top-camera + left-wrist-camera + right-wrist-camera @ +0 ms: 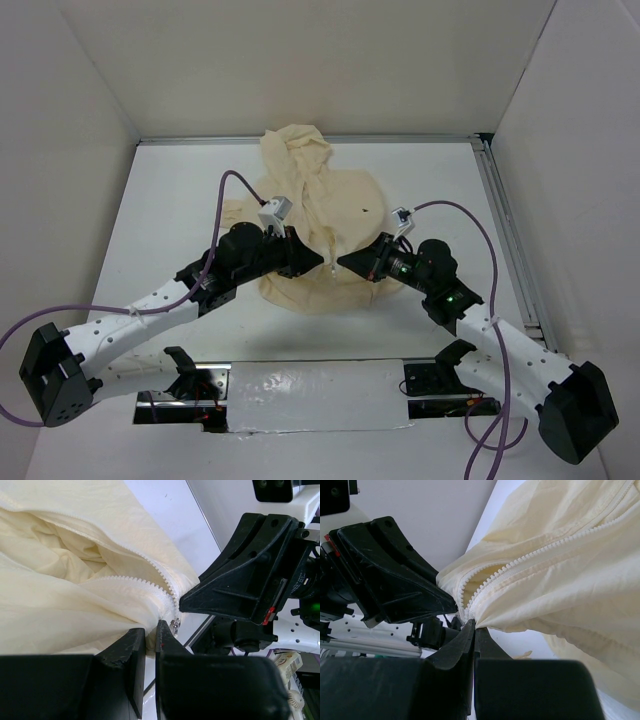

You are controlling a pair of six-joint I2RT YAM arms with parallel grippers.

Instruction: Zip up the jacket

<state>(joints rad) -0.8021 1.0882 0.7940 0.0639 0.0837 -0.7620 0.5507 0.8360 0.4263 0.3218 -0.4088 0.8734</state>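
Up close, unlike overhead, both pairs of jaws visibly clamp the jacket (65, 600).

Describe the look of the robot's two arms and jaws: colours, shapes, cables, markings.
Both the left arm and right arm have white perforated links, bulky black joints and black wedge-shaped jaws. A purple cable loops along each. Green lights glow on the right arm.

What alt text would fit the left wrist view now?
The left gripper pinches the cream jacket beside the zipper where its two sides join, and the right gripper meets that spot from the right. Further along, the zipper teeth lie apart.
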